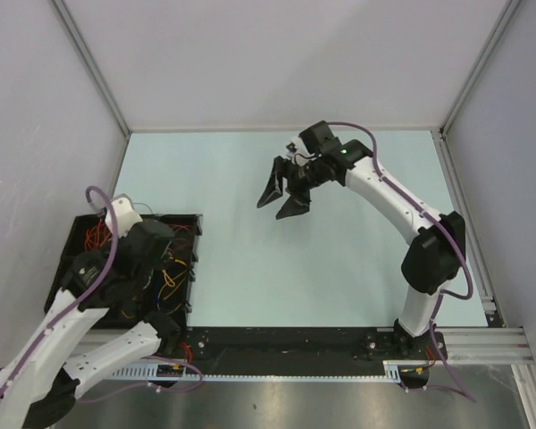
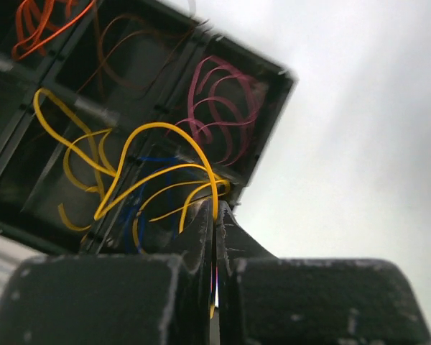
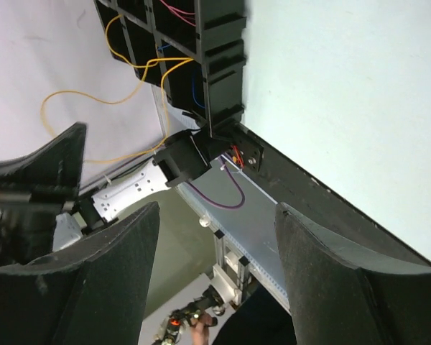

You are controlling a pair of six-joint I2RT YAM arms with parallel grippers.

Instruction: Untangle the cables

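A black divided tray [image 1: 71,234] at the left holds the cables. In the left wrist view its cells hold orange [image 2: 36,29], brown, pink [image 2: 223,108], dark blue [image 2: 154,165] and yellow [image 2: 165,154] loops. My left gripper [image 2: 215,215] is shut on a yellow cable, whose loop arcs up from the closed jaws over the tray. In the top view the left gripper [image 1: 165,268] is over the tray's near right cells. My right gripper [image 1: 286,198] is open and empty, raised over the middle of the table. The tray [image 3: 215,65] and yellow loops [image 3: 86,97] show far off in the right wrist view.
The pale blue-green table top [image 1: 339,259] stretches between the tray and the right arm. A black and aluminium rail [image 1: 295,344] runs along the near edge. Grey walls enclose the back and sides. Purple hoses [image 1: 98,201] run along both arms.
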